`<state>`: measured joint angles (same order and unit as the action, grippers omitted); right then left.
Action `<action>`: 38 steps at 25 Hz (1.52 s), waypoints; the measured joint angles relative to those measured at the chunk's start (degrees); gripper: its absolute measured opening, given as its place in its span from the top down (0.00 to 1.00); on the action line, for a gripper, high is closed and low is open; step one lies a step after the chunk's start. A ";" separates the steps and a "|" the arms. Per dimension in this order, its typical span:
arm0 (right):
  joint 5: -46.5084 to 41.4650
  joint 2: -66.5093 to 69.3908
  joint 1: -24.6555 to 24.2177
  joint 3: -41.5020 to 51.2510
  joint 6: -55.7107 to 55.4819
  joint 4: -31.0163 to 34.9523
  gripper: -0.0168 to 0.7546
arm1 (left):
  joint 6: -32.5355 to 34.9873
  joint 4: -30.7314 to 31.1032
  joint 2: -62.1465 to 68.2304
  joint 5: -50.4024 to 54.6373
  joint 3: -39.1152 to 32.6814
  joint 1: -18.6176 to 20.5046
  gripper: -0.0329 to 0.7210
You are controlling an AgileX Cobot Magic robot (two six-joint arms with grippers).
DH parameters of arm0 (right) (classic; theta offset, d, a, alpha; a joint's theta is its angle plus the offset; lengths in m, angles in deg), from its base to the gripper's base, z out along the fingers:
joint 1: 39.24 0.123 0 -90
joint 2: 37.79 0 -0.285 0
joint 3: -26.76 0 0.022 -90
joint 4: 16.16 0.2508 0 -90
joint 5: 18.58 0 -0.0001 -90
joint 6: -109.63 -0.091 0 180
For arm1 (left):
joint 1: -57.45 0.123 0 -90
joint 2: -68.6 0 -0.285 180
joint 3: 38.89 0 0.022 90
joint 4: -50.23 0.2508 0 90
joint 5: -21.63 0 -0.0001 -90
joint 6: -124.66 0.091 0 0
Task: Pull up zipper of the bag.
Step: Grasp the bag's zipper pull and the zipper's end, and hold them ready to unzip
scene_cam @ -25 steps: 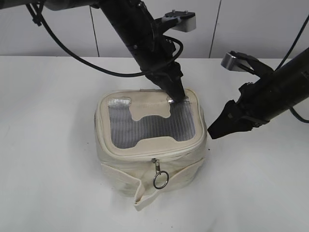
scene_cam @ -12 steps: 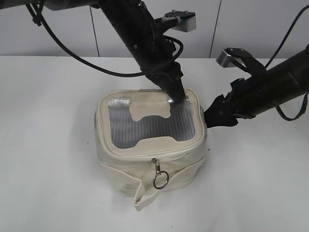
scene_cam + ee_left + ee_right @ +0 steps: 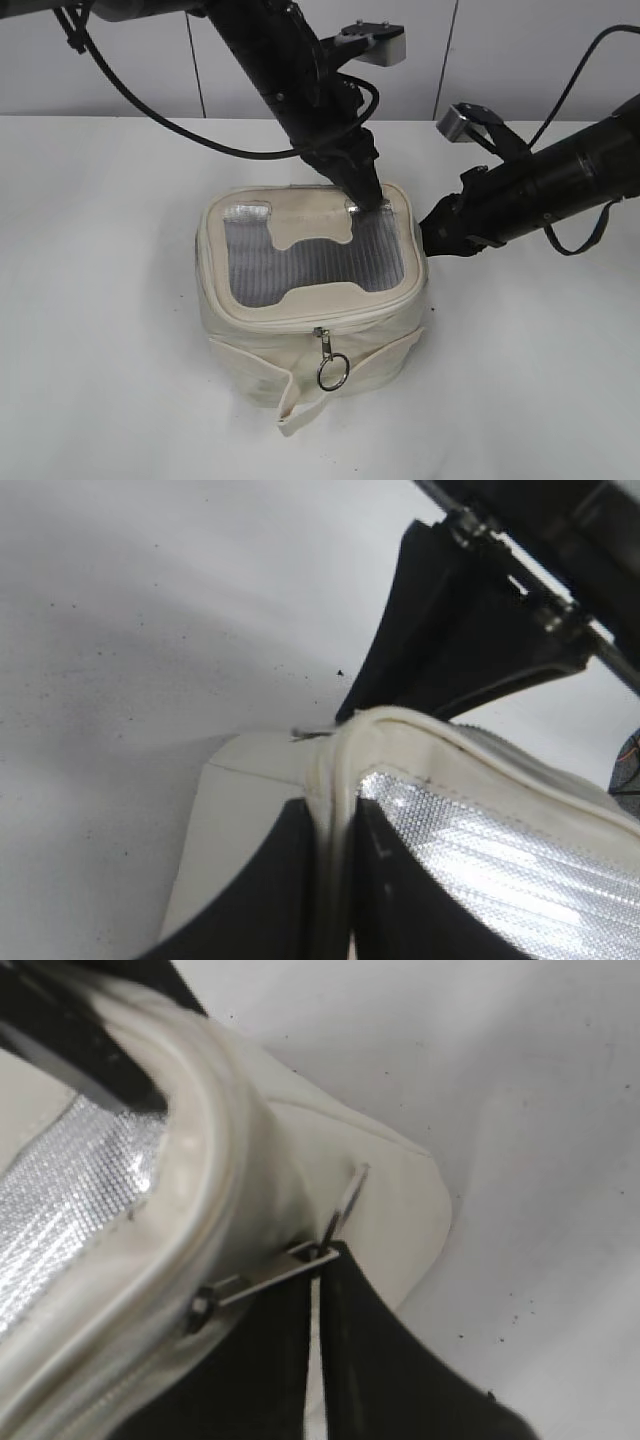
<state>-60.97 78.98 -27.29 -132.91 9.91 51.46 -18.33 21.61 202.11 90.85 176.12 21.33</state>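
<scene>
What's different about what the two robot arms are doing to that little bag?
The left gripper comes down steeply and pinches the rim of the small cream-white soft bag at its back corner. The right gripper reaches in at a slant and nips a thin silver zipper pull at the side. Both are black and closed.

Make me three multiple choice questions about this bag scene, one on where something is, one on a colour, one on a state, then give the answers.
1. Where does the ring pull seen from the exterior hang?
A. on the bag's front side
B. on the lid's mesh window
C. on the table

2. What colour is the bag?
A. black
B. cream-white
C. red

3. What is the left claw doing?
A. hanging open above the table
B. pinching the lid's rim
C. holding the strap

Answers: A, it dangles below the zipper on the front; B, the fabric is cream-white; B, the left wrist view shows both fingers closed on the rim.
</scene>
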 joint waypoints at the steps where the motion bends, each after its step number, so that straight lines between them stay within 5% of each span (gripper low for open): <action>1: 0.00 0.00 0.00 0.00 -0.77 0.00 0.96 | 0.00 0.00 0.00 0.00 0.00 0.00 0.86; 18: -3.52 -8.71 0.00 0.00 -23.35 -21.22 0.97 | 0.05 0.02 0.00 0.00 0.00 0.00 0.86; 38: -10.28 -16.37 1.43 6.16 -25.66 -23.60 0.97 | 0.19 -0.42 0.00 0.55 0.00 -0.30 0.86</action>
<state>-71.24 62.60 -25.86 -126.74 -15.75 27.86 -18.14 21.19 202.11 91.40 176.12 21.03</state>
